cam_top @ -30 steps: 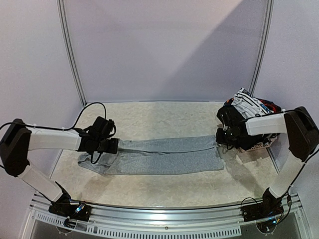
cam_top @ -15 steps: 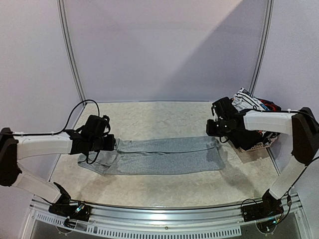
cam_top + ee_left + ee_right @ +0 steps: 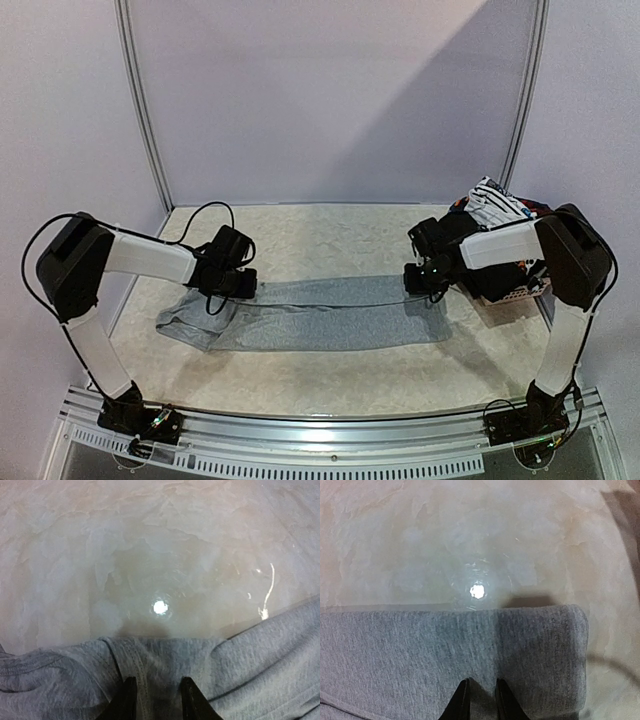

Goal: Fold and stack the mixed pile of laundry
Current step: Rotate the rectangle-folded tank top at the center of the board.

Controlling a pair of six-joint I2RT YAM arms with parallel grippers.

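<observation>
**Both grippers reach the far edge of the shirt**

In the lower middle of the top view, the grey shirt lies flat on the table [image 3: 330,235]. It runs lengthwise from left to right.

The left gripper [image 3: 243,285] sits at the shirt's left end, on the far edge. Its wrist view shows the jaws on either side of a raised ridge of cloth, with only a narrow gap between them. That gap has been closing over the last second. I cannot tell whether the cloth is clamped yet.

The right gripper [image 3: 418,280] sits at the right end, also on the far edge. Its jaws are narrow and pinch the grey cloth between them.

A second ago the left arm [image 3: 150,260] lay low, reaching in from the left side. Now its elbow stands high at the left of the frame, and the gripper has shifted right along the cloth. The right gripper has moved left, away from the basket [image 3: 520,293].

This suggests both ends are nearly secured for a lengthwise fold.

Further back, at the right, the rest of the pile [image 3: 500,205] sits heaped in the pink basket. It is not yet folded.
</observation>
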